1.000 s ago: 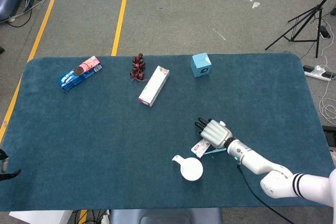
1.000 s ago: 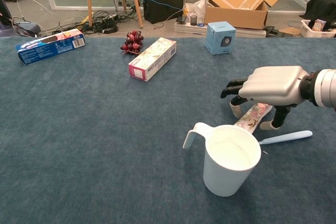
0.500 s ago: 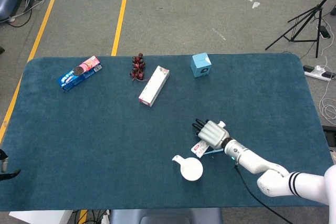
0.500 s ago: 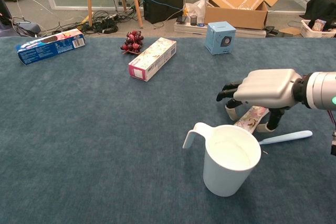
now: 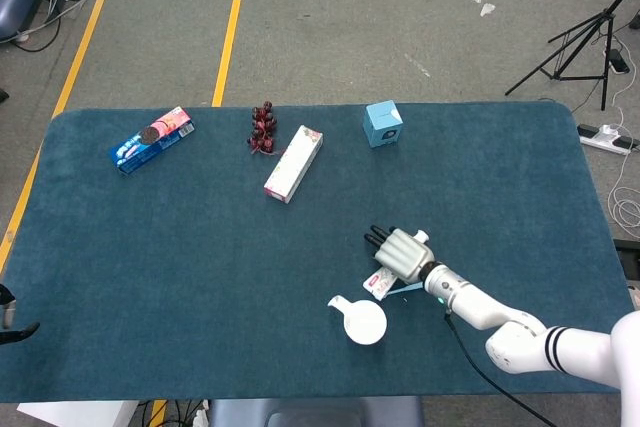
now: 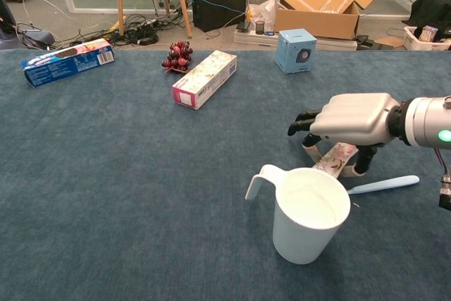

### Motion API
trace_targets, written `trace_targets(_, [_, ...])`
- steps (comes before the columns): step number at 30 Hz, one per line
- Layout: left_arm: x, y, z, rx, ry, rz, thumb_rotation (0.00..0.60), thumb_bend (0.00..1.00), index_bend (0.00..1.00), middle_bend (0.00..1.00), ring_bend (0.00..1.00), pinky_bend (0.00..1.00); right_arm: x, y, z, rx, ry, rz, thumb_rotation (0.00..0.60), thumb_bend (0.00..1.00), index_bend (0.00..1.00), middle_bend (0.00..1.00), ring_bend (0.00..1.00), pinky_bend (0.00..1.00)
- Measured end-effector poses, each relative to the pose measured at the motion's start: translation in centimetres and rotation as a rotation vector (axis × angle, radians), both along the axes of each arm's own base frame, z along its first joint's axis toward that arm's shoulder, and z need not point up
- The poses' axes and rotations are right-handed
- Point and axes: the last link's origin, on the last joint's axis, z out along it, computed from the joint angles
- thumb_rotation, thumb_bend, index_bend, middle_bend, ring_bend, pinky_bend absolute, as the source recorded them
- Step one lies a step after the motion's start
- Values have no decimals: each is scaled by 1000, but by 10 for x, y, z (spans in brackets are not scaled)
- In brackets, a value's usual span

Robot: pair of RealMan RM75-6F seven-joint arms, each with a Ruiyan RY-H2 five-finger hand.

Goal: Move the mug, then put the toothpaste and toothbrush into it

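Currently mid-task, toothpaste pick stage by my read. Mug [image 6: 310,213] stands upright on the tabletop [image 6: 127,195], near the front edge, handle pointing left in chest view; it looks empty inside. Whether it already sits in its final spot I can't tell from these frames, but the working hand is on the toothpaste, so I judge the mug move done.

Right hand [image 6: 349,121] is palm-down over the toothpaste [image 6: 337,158]. Fingers [image 6: 301,123] reach forward and curl down, thumb drops on the near side, so the tube is straddled. Fingertips look at or close to the tube's edges, but the tube lies flat on the tabletop and I see no lift. Can't confirm a closed pinch; call it half-curled around the tube, grip undetermined.

Toothpaste lies just behind the mug's rim, right of centre. Toothbrush [image 6: 384,185] lies flat just right of the mug, near the tube, head end toward the mug. Neither is in the mug.

Left hand is only partly visible, at the left edge of the head view.

Remaining: close on the tube, lift, drop it in the mug, then the same for the toothbrush. Both items are thin and flat on the cloth, so expect fiddly pickups. The mug is very close to the hand; watch for a knock.
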Motion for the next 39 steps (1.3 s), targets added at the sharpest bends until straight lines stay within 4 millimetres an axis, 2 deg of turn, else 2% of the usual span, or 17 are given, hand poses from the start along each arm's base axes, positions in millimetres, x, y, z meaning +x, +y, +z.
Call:
trace_targets(8, [0, 0, 0, 0, -1, -2, 600, 0, 884, 478, 425, 556, 1, -1, -1, -10, -10, 7, 600, 224, 571, 135, 41, 328])
trace_targets(17, [1, -1, 0, 2, 0, -5, 600, 0, 884, 478, 425, 555, 0, -1, 1, -29, -17, 15, 600, 231, 590, 141, 41, 328])
trace_targets(39, [1, 0, -2, -5, 7, -3, 600, 0, 883, 478, 425, 556, 11, 5, 45, -119, -178, 19, 600, 246, 602, 143, 41, 328])
